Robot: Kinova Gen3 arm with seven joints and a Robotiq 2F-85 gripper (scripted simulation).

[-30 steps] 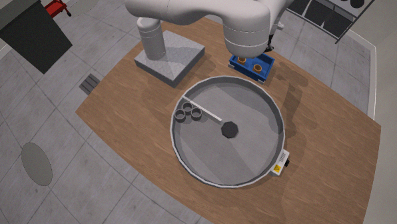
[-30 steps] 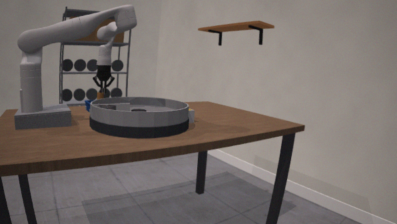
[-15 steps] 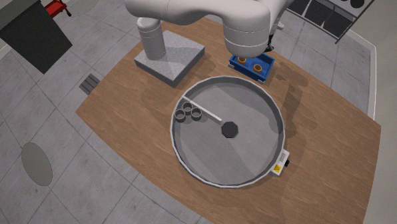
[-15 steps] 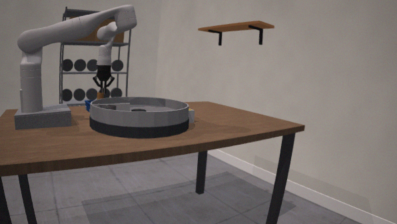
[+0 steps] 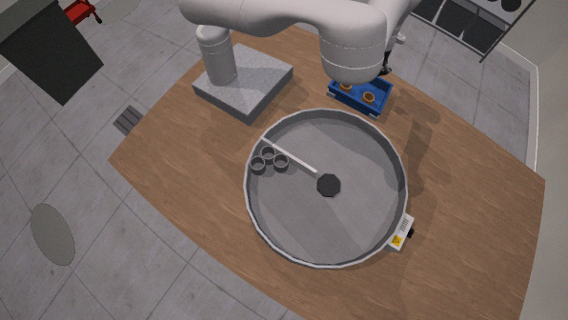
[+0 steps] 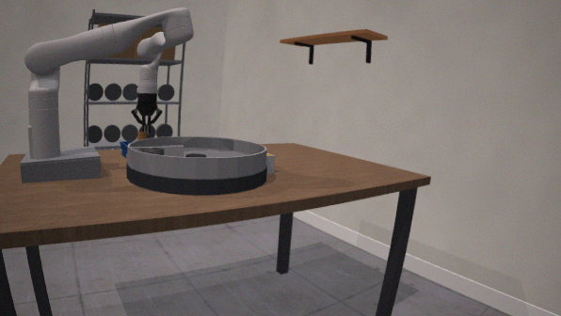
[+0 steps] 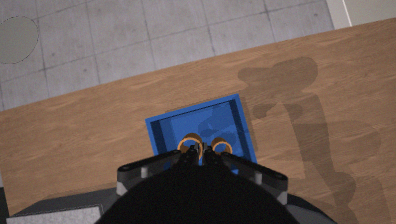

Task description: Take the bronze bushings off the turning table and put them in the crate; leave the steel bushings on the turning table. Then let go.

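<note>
Bronze bushings: orange-brown, open metal rings; one point(image 6: 142, 135) point(image 7: 180, 143) is hanging over the crate, another point(image 5: 368, 97) point(image 7: 221, 142) is lying inside.
Fingers: the black two-finger gripper point(image 5: 385, 70) point(image 6: 147, 133) point(image 7: 200, 148) is clamping the raised ring's wall.
Blue rectangular crate point(image 5: 387, 95) point(image 6: 124, 150) point(image 7: 196, 108): sitting beyond the turning table.
Round grey turning table point(image 5: 402, 190) point(image 6: 198, 165): holding three grey steel bushings point(image 5: 268, 153) point(image 5: 257, 164) point(image 5: 281, 162) at left.
Exterior view: showing the ring's height, which the top view is hiding.

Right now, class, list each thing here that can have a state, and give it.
Black two-fingered hand: shut, pinching a bushing wall.
Bronze ring-shaped bushing: held, raised.
Other bronze bushing: in the crate.
Blue rectangular crate: lidless, upright.
Three grey steel bushings: upright, on the turning table.
Round grey turning table: level; whether spinning, cannot tell.
</note>
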